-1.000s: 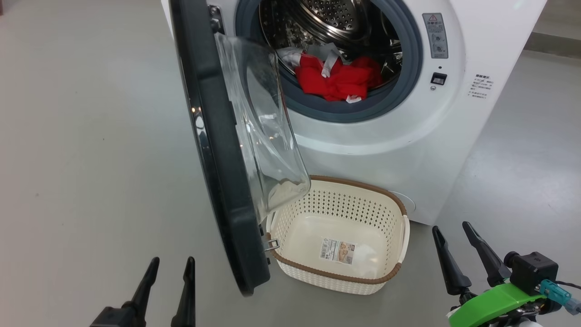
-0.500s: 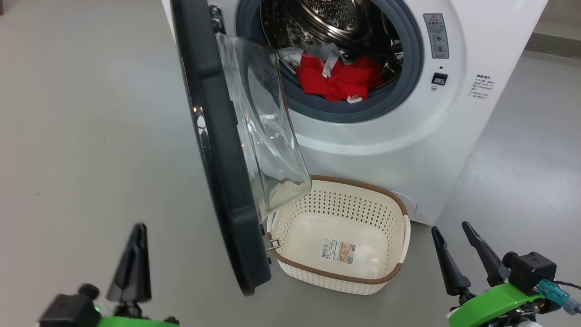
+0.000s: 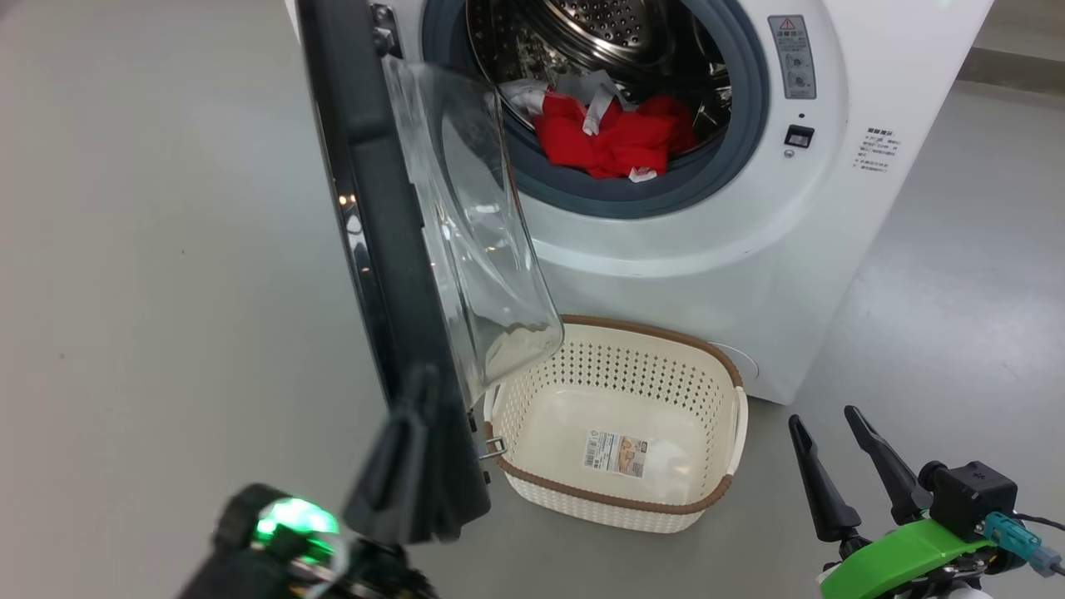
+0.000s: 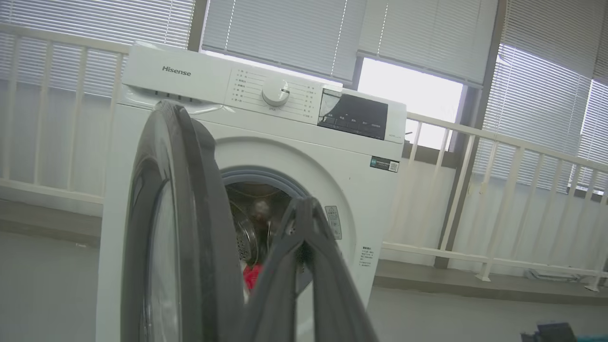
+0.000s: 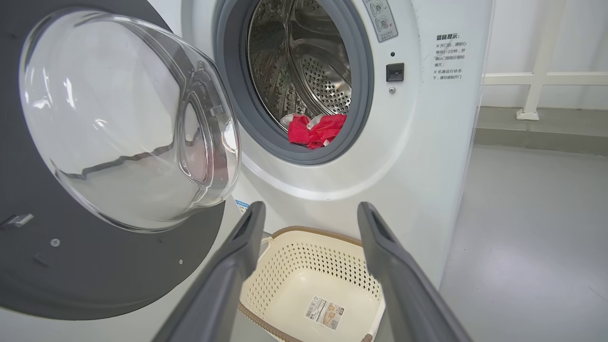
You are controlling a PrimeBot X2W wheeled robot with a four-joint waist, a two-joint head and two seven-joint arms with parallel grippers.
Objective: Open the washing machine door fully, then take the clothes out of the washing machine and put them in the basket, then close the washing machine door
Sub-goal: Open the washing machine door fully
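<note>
Head view: left fingers [image 3: 399, 466] pinched shut, empty, at lower rim of washing machine door [image 3: 366, 208], contact unclear; right fingers [image 3: 819, 482] spread, empty, near basket [image 3: 666, 334]. Red clothes [image 3: 611, 137] in drum [image 3: 599, 33]. Push rim leftward, slow arc, w/ 1 steady contact.

Our right gripper [image 3: 824, 418] has tapered black fingers [image 3: 819, 487], a green bracket [image 3: 903, 557], black block [image 3: 969, 495], teal plug [image 3: 1011, 535]; a green light [image 3: 291, 517] glows by our left gripper [image 3: 420, 399].
</note>
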